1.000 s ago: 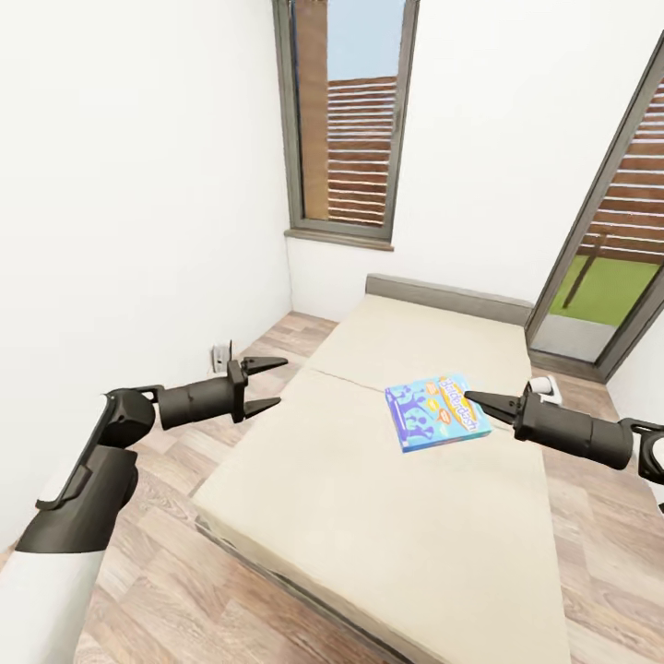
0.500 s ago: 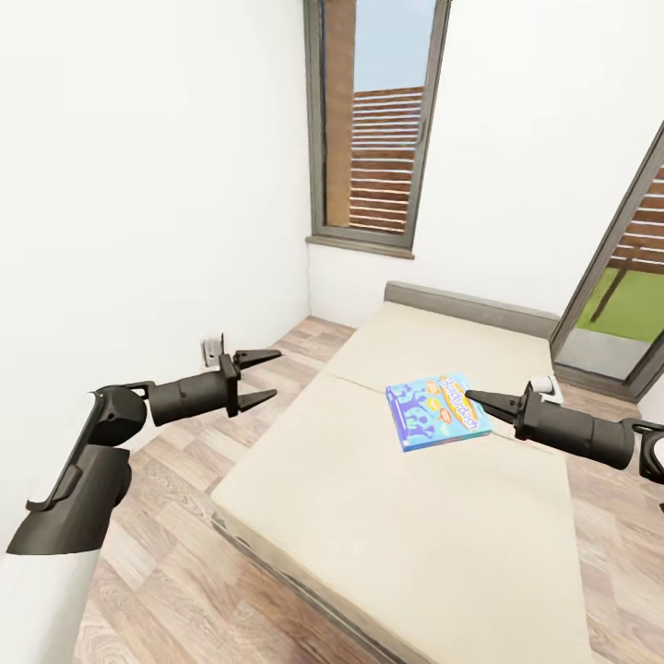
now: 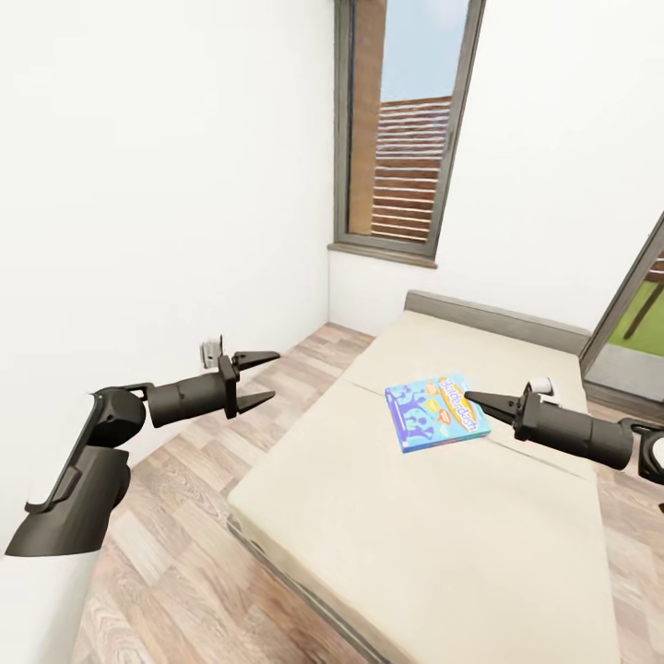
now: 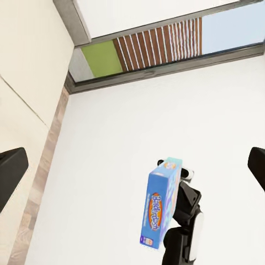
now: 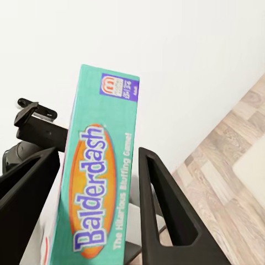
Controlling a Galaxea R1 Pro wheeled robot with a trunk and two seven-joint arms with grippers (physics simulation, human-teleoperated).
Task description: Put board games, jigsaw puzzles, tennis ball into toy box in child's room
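Observation:
A blue board game box marked "Balderdash" [image 3: 435, 411] hangs just above the beige bed [image 3: 433, 544], with my right gripper [image 3: 478, 399] shut on its right edge. In the right wrist view the box's teal side [image 5: 99, 182] stands between the two dark fingers [image 5: 163, 210]. The left wrist view shows the same box [image 4: 162, 203] on edge, held up in front of a white wall. My left gripper [image 3: 256, 378] is open and holds nothing, out over the wooden floor left of the bed. The table and the toy box are out of view.
The bed's grey headboard [image 3: 498, 318] stands against the far wall under a tall window [image 3: 406, 138]. A white wall runs close along the left. A glass door [image 3: 646, 304] is at the right edge. Wooden floor [image 3: 184, 516] lies between wall and bed.
The whole picture has slid right, so the camera has turned left. Both arms keep their pose, and the Balderdash box stays in the right gripper.

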